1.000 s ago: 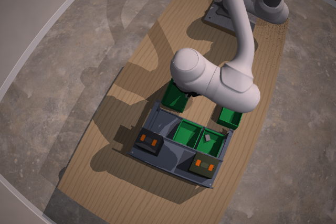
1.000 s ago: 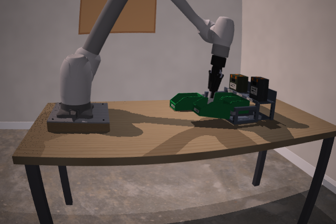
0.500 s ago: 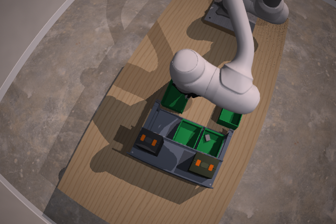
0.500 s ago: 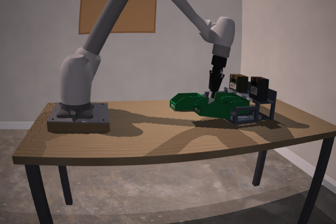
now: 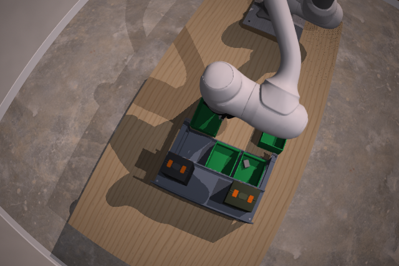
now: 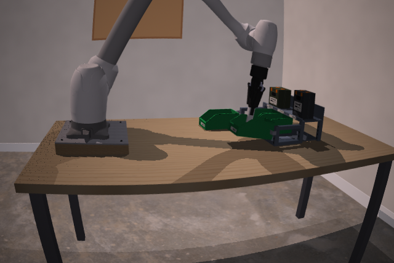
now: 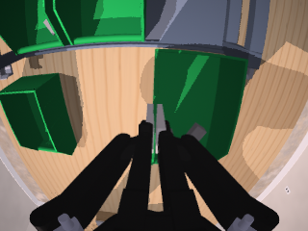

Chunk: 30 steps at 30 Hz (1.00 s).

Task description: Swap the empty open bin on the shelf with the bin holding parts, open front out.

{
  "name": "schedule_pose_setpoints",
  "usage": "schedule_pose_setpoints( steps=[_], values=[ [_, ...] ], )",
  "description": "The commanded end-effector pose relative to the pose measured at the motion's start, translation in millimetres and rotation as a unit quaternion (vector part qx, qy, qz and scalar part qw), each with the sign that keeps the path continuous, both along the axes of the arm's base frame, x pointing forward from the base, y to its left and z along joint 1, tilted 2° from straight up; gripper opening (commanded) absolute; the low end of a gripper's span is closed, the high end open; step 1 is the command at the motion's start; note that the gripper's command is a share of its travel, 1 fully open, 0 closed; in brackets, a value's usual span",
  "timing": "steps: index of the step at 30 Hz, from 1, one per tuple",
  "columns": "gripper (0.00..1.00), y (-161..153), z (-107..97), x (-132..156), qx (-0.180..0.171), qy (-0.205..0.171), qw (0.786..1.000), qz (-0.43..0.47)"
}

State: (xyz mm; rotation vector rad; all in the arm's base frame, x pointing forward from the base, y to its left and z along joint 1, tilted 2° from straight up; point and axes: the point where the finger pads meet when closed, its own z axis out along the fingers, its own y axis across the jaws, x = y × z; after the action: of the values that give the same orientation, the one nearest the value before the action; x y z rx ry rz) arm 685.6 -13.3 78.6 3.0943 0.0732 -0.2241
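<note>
My gripper [image 7: 154,114] [image 6: 253,111] is shut on the thin side wall of a green open bin [image 5: 205,118] [image 6: 245,126] [image 7: 206,99]. A small grey part [image 7: 198,131] lies in this bin. The bin sits low over the table, right in front of the grey shelf [image 5: 206,189] [image 6: 286,134], facing the gap [image 5: 193,147] [image 7: 192,13] at the lower board's left end. In the top view the arm's wrist hides the gripper. An empty green bin [image 5: 272,142] [image 6: 218,118] [image 7: 38,112] stands upright on the table [image 5: 161,224] beside the shelf.
Two more green bins [image 5: 224,158] [image 5: 251,169] stand in the shelf's lower level, one with a grey part [image 5: 246,163]. A black box [image 5: 176,167] and an olive box [image 5: 243,195] stand on the upper board. The arm's base [image 6: 92,135] is at the table's far end.
</note>
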Motion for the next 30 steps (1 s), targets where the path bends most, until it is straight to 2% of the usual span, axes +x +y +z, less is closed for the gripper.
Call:
schedule_pose_setpoints(
  steps=[1, 30],
  values=[
    [0.1, 0.1, 0.2, 0.3, 0.0, 0.0, 1.0, 0.0],
    [0.1, 1.6, 0.7, 30.5, 0.0, 0.0, 1.0, 0.0]
  ],
)
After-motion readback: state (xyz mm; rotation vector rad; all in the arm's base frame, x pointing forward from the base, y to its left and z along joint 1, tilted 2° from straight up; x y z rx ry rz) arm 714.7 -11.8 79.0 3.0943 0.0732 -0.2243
